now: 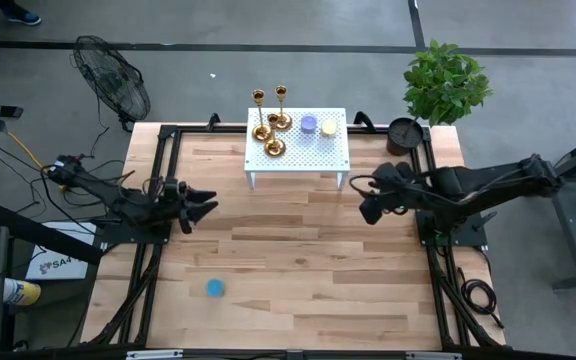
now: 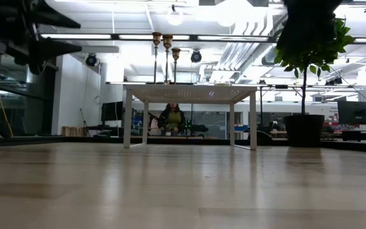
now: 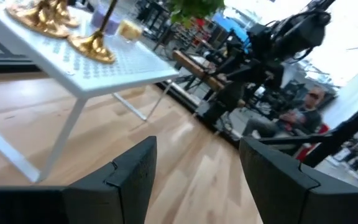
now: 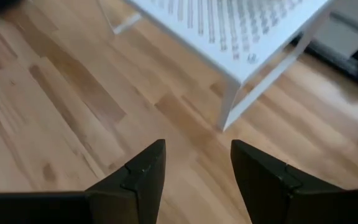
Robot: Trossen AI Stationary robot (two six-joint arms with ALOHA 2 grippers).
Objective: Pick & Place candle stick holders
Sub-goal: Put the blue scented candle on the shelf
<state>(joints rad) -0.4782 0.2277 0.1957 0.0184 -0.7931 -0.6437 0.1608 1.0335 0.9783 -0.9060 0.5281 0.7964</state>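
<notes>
Three gold candle stick holders (image 1: pixel 271 125) stand upright on their round bases on the left part of a small white perforated stand (image 1: pixel 313 160), also seen in the low view (image 2: pixel 166 57) and the left wrist view (image 3: pixel 94 45). A purple disc (image 1: pixel 309 124) and a yellow disc (image 1: pixel 329 127) lie beside them on the stand. My left gripper (image 1: pixel 206 205) (image 3: pixel 197 146) is open above the table's left side, level, well short of the stand. My right gripper (image 1: pixel 366 205) (image 4: pixel 197 146) is open, slanting down, near the stand's right front leg (image 4: pixel 229 112).
A blue disc (image 1: pixel 215 288) lies on the wooden table toward its near left. A potted plant (image 1: pixel 446 80) stands at the far right corner and a fan (image 1: pixel 113 80) beyond the far left. The wood between the two arms is bare.
</notes>
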